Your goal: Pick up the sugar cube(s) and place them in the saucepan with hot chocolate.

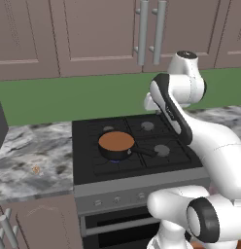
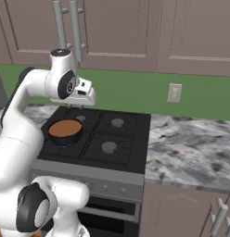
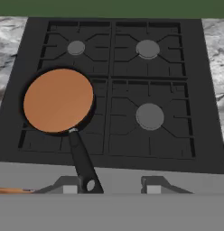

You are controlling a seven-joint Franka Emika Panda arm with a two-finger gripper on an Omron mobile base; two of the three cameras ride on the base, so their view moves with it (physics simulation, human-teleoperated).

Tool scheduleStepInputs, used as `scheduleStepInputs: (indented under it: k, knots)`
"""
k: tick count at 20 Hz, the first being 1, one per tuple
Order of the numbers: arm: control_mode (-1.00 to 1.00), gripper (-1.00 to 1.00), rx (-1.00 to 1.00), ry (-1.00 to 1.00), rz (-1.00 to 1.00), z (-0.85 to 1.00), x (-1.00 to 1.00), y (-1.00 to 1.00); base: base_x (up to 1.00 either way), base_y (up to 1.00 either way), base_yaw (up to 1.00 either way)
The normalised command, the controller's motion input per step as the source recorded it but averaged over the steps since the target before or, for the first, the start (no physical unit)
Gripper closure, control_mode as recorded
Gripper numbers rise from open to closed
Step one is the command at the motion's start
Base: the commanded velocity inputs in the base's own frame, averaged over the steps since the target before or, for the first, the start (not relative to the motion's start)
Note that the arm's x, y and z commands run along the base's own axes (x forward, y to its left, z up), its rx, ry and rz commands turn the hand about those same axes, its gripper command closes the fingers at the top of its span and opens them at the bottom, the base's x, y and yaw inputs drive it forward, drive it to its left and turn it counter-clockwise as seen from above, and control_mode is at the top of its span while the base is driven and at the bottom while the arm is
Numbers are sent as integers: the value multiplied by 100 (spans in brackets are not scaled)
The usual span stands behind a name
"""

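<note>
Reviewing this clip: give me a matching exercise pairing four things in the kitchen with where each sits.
Things:
1. saucepan
2. sugar cube
3. wall outlet
4. gripper

Places:
A. on the green backsplash
B. on the marble counter left of the stove
C. above the stove's front
D. on the front left burner

Pairs: 1-D, 2-B, 3-A, 4-C

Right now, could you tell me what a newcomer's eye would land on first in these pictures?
Probably the black saucepan with its flat orange-brown liquid, sitting on the front-left burner of the black stove, handle toward the stove's front. Next, the big white arm arching above the stove. A tiny orange-tan sugar cube lies on the marble counter left of the stove, easy to miss.
</note>
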Motion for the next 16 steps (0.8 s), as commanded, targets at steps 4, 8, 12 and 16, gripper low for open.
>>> scheduleStepInputs:
  k: [4,8,12,16]
  knots:
    - [-100,-100,0,5,0,0,0,8,0,0,0]
    - [-100,-100,0,-2,4,-2,-6,44,0,0,0]
    - [-100,-100,0,-6,16,-29,-26,92,0,0,0]
    - [-100,-100,0,0,22,-47,-25,100,0,0,0]
